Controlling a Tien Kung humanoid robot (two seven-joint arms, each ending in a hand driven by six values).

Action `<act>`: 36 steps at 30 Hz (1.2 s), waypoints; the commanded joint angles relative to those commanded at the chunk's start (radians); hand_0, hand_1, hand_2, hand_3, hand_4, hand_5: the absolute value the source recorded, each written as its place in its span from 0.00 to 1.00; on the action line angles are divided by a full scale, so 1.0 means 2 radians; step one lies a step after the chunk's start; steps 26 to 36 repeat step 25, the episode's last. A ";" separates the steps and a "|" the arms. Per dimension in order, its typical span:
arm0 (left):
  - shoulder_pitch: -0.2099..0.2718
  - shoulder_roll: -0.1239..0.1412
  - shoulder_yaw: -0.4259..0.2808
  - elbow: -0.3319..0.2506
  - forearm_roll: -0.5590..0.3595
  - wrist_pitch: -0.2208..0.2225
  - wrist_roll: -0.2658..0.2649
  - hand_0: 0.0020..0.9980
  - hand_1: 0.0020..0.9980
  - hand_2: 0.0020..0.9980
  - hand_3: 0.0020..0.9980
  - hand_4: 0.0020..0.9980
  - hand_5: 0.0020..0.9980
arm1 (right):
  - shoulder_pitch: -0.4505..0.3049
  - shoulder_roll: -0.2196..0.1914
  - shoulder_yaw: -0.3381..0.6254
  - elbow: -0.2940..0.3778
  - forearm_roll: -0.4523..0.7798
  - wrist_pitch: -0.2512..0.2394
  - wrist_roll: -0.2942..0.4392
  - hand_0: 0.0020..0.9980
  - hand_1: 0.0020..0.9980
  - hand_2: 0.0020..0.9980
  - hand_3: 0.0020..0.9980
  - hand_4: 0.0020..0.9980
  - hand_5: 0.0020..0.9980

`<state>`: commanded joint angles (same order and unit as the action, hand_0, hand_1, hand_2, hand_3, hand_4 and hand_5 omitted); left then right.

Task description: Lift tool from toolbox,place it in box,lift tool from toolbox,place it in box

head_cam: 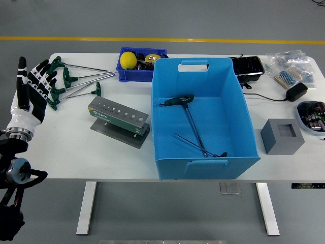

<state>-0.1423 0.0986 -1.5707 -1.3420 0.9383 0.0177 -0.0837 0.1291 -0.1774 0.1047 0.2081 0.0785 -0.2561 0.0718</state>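
Several green T-handle hex keys (76, 81) lie fanned out on the white table at the far left. A green and grey tool stand (119, 116) sits beside them with its holes bare. The large blue box (203, 168) in the middle holds two T-handle keys, one upright in the picture (190, 119) and one lying across the bottom (200, 145). My left hand (33, 86) is raised at the table's left edge with its fingers spread. It holds nothing and is just left of the green handles. My right hand is out of view.
A small blue bin (133, 73) with a yellow ball (127, 60) stands behind the box. A black case (248, 66), a power adapter (296, 91), bags of parts (292, 63), a grey foam block (282, 135) and a bowl (311, 117) are at the right.
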 joint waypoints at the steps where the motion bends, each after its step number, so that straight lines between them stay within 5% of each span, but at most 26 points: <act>1: 0.000 0.000 0.000 0.000 0.001 0.000 0.000 0.90 0.88 0.95 0.84 1.00 1.00 | -0.001 0.000 -0.001 0.000 0.002 0.000 0.000 0.66 0.63 0.71 0.57 0.83 0.73; 36: 0.000 -0.005 0.000 -0.001 0.021 -0.007 0.011 0.89 0.88 0.94 0.84 1.00 1.00 | -0.002 0.002 -0.017 -0.001 0.030 0.010 0.003 0.67 0.64 0.72 0.58 0.83 0.73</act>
